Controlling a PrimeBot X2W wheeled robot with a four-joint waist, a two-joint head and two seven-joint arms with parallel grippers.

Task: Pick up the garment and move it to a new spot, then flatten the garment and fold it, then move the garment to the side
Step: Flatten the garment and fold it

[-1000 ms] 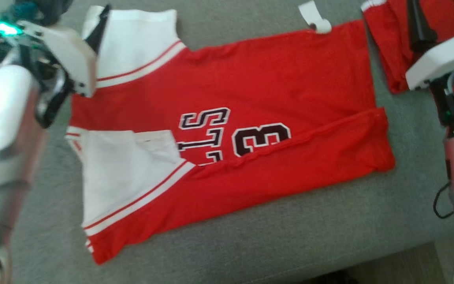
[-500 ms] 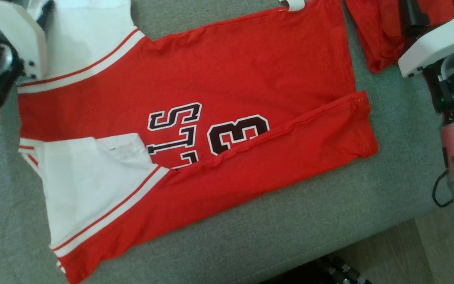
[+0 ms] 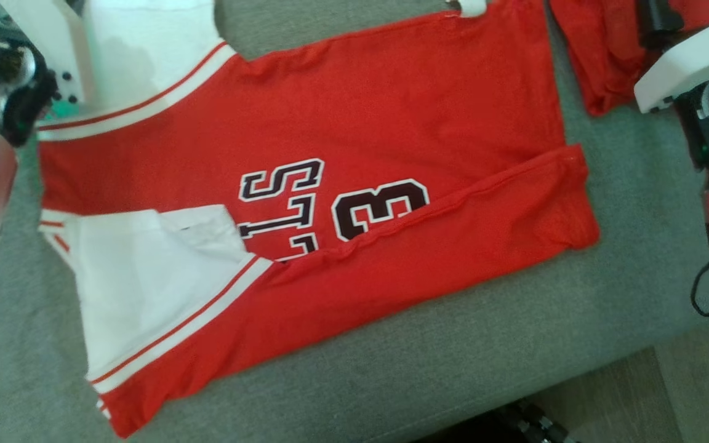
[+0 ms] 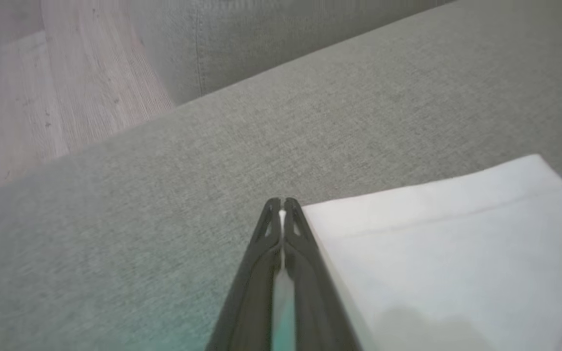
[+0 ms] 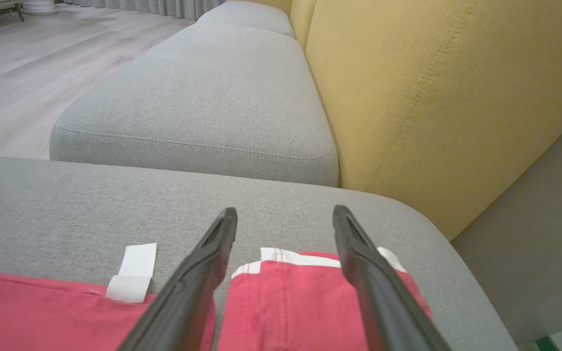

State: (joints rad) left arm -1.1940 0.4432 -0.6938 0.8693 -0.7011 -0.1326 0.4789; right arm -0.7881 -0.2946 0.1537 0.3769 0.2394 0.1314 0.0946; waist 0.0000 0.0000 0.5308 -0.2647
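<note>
Evidently soft and floppy, the jersey (image 3: pixel 391 123) wants corner pinches: left gripper (image 4: pixel 281 201) clamps its white sleeve (image 4: pixel 432 253) corner, right gripper (image 5: pixel 286 208) gapes.

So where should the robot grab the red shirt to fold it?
Pinch the far right corner of the shirt, beside the white tag, coming in from the right. The shirt lies flat on the sofa, so only an edge offers something to nip, and the open right gripper hovers close by.

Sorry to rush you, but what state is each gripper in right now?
Left gripper: shut, apparently pinching the corner of the white fabric sleeve.
Right gripper: open, holding nothing, above red white-trimmed cloth.
</note>
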